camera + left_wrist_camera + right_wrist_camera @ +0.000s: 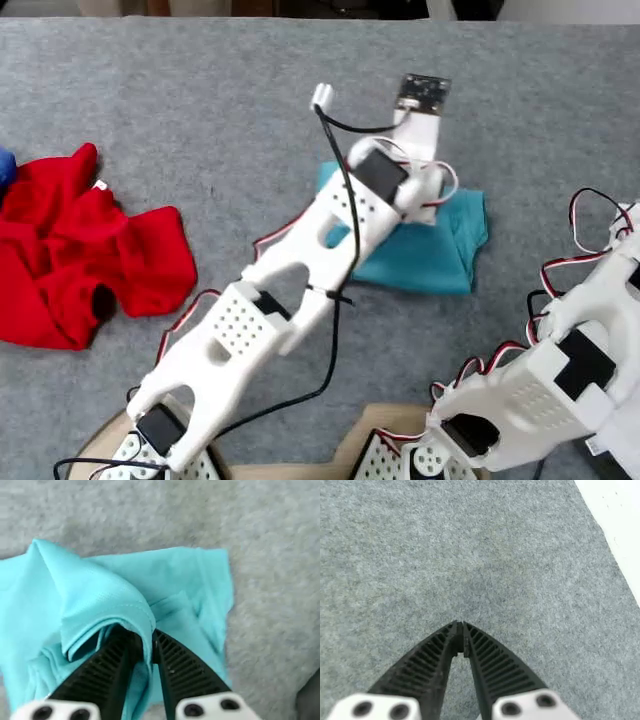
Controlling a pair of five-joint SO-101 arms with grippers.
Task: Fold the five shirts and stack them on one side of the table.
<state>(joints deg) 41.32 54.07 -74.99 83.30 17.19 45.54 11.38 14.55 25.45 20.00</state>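
a turquoise knit shirt lies right of the table's middle on the grey felt-like table cover, flattened into a rough rectangle. the left arm, white plastic with black motors, stretches from the near edge diagonally to the far right, with its wrist over the shirt's far left part. in the left wrist view the left gripper has its black ribbed jaws pinched together on a raised fold of the turquoise knit shirt. the cloth stands up in a ridge between them and drapes over one jaw. the rest of the shirt lies flat on the cover around it.

a crumpled red shirt sits in a loose, unfolded heap at the table's left side, well apart from the turquoise one. a small blue thing shows at the left edge, just beside the red heap's far corner; what it is cannot be told.

the right arm is bent at the near right corner, apart from both shirts. the right gripper hangs over bare grey cover, its jaws together with nothing between them. a white strip runs along the cover's edge nearby.
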